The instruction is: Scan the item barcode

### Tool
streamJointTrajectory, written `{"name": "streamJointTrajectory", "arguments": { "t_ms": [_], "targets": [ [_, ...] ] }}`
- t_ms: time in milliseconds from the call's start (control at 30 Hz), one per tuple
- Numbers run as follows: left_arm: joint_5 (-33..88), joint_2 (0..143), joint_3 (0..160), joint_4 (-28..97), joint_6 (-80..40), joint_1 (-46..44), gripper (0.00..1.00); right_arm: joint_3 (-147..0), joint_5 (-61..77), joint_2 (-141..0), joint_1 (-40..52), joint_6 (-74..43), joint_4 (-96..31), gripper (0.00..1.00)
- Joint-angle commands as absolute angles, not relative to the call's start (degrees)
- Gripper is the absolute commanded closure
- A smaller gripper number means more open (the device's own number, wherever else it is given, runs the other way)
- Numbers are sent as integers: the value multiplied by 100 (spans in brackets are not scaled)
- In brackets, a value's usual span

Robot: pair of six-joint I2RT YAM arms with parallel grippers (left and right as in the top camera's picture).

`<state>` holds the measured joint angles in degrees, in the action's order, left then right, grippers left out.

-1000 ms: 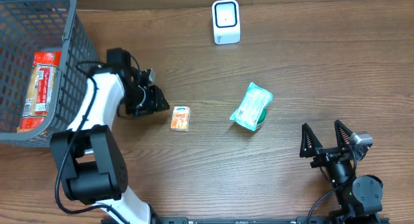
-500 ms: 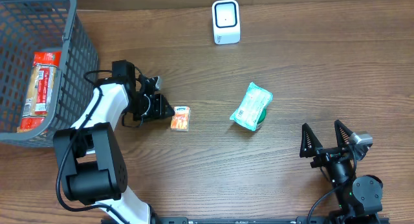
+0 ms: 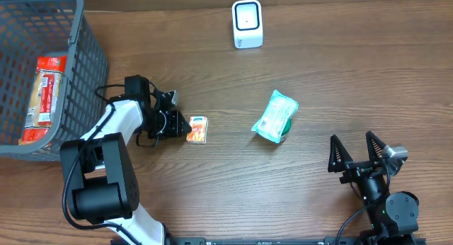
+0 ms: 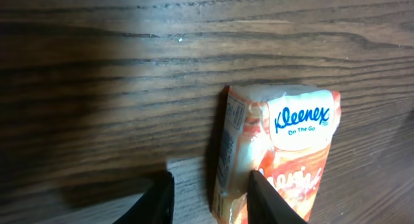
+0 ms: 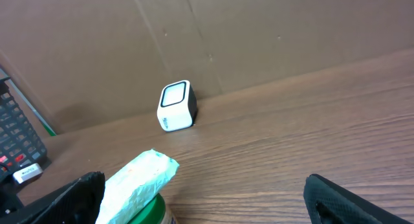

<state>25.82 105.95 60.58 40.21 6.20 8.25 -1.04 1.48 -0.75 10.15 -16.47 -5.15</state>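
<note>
A small orange and white Kleenex tissue pack (image 3: 198, 129) lies flat on the wooden table, left of centre. My left gripper (image 3: 182, 124) is low at the pack's left side. In the left wrist view the pack (image 4: 291, 140) fills the lower right, and the left gripper (image 4: 211, 175) stands narrowly open astride its left edge. One black finger (image 4: 266, 201) lies over the pack's face. The other finger (image 4: 158, 201) is off the pack, with a strip of bare wood between. The white scanner (image 3: 247, 23) stands at the back. My right gripper (image 3: 352, 137) rests wide open and empty.
A grey mesh basket (image 3: 86, 54) at the far left holds a red packet (image 3: 44, 96). A pale green wrapped pack (image 3: 275, 116) lies on a green-lidded tub right of centre, also low in the right wrist view (image 5: 139, 182). The scanner (image 5: 176, 105) stands beyond it.
My left gripper has slid right along the table up to the tissue pack, and its jaws have narrowed. The pack and the right arm have not moved.
</note>
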Motion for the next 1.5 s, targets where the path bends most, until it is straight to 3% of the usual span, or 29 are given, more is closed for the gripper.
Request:
{"name": "streamJointTrajectory", "arguments": {
  "t_ms": [0, 533, 767, 1167, 1467],
  "targets": [
    [2882, 10488, 5977, 3894, 707, 823, 71, -47, 139, -45, 1000, -1612, -480, 0],
    [3238, 10488, 6193, 4108, 751, 843, 72, -47, 141, -45, 1000, -1612, -480, 0],
    [2856, 10492, 6045, 3955, 757, 779, 80, -47, 139, -45, 1000, -1612, -480, 0],
    [3144, 10499, 6014, 3913, 666, 611, 77, -47, 141, -45, 1000, -1612, -480, 0],
    [2853, 10499, 6007, 3924, 661, 596, 87, -47, 141, -45, 1000, -1612, -480, 0]
  ]
}}
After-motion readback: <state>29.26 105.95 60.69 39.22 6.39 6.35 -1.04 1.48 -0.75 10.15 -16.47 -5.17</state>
